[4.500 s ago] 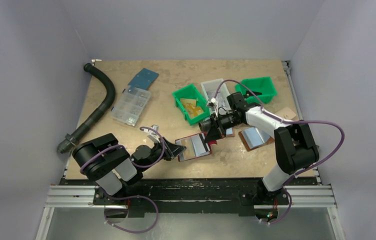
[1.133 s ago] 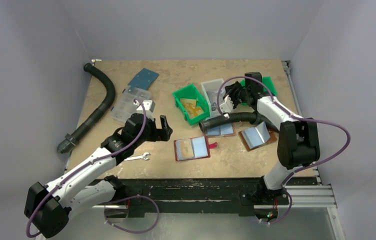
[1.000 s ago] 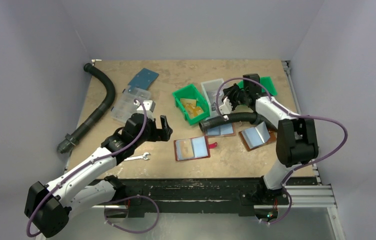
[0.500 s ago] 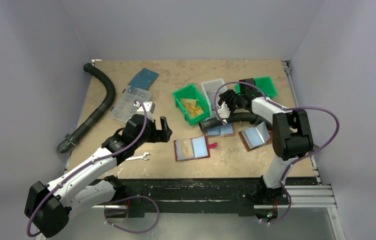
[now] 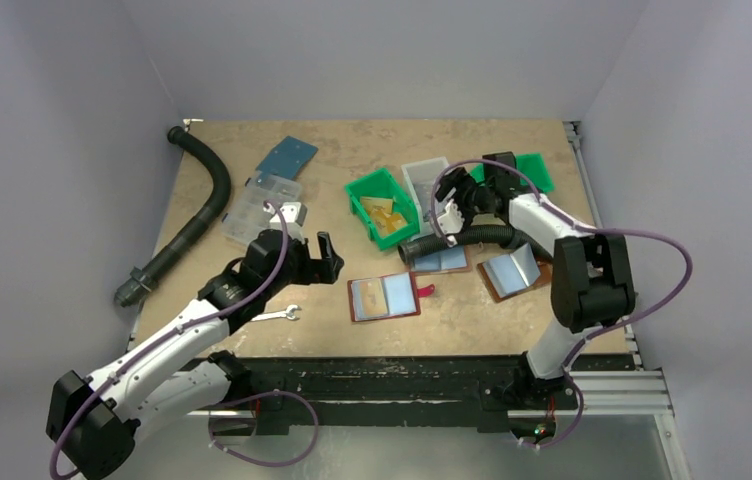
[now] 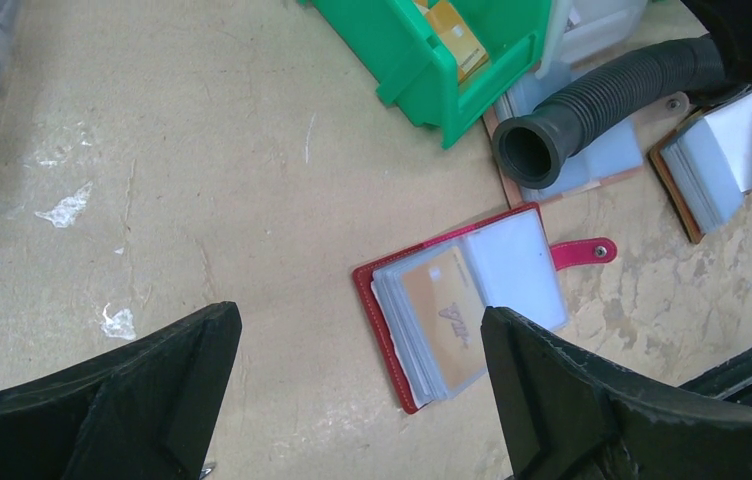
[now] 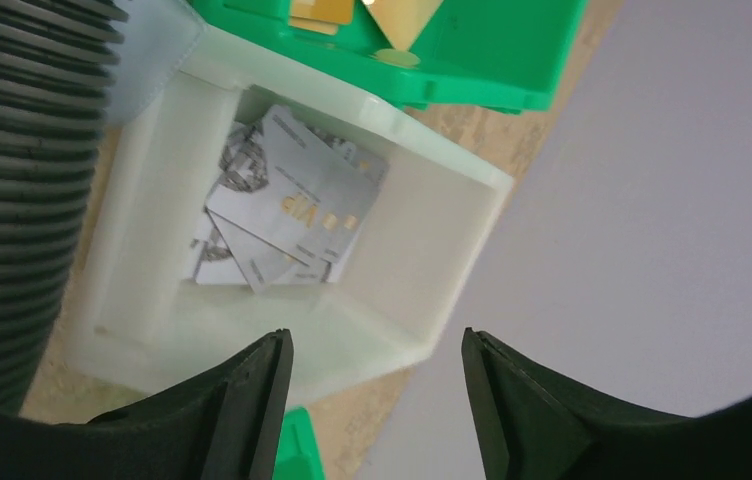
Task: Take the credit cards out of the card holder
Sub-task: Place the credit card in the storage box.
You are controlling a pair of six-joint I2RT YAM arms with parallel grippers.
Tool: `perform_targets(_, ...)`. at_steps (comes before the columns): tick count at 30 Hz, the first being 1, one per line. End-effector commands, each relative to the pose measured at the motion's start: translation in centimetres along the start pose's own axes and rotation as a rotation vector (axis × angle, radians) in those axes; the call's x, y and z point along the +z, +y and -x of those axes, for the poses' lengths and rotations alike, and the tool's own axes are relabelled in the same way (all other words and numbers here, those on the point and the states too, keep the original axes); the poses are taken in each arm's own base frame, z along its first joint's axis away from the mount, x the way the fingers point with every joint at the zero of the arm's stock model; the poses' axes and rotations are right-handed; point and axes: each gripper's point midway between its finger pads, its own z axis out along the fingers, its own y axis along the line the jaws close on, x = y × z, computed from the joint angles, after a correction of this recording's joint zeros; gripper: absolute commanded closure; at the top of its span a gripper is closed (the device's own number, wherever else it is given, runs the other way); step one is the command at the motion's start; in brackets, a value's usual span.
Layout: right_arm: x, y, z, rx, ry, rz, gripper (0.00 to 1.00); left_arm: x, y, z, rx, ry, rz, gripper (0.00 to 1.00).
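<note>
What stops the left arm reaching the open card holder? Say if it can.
Probably yes: the left claw hangs open, and the card holder lies open ahead with nothing on it.

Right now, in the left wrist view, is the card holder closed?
No, the card holder lies spread open on the table, with an orange card showing in its clear pockets.

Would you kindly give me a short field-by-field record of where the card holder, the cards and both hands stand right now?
card holder: lying open on the table, red tab at its right edge
tan-orange card: in the holder's left pocket
pale cards: several, loose in the white bin
left hand: open, empty, beside the holder, not touching it
right hand: open, empty, over the white bin
</note>
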Motion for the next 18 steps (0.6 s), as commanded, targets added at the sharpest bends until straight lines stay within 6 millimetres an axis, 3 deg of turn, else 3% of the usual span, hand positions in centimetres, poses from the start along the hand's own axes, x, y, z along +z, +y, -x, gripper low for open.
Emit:
perform_targets(1,-5.3,-6.2,0.4,-0.335,0.086,-0.047,0.29,-0.7,-0.9,1.4,-0.037,-0.045,-0.043,0.00)
perform_targets(6,-10.1,-6.9,1.7,0.109,0.096,-0.018,0.25,-0.9,-2.4,2.1,-0.047,-0.063,-0.117,0.00)
perform_targets(12,-15.7,-10.1,4.7,0.993,0.059,-0.132,0.18,-0.5,-3.5,3.0,-0.054,-0.078,-0.177,0.00)
perform_targets(15,-18.0,-8.9,7.0,1.285,-0.013,-0.107,0.11,-0.7,-4.1,4.0,-0.057,-0.088,-0.212,0.00)
perform_targets(18,-20.7,-9.1,7.7,1.492,-0.119,-0.242,0.08,-1.0,-4.5,5.3,-0.056,-0.106,-0.234,0.00)
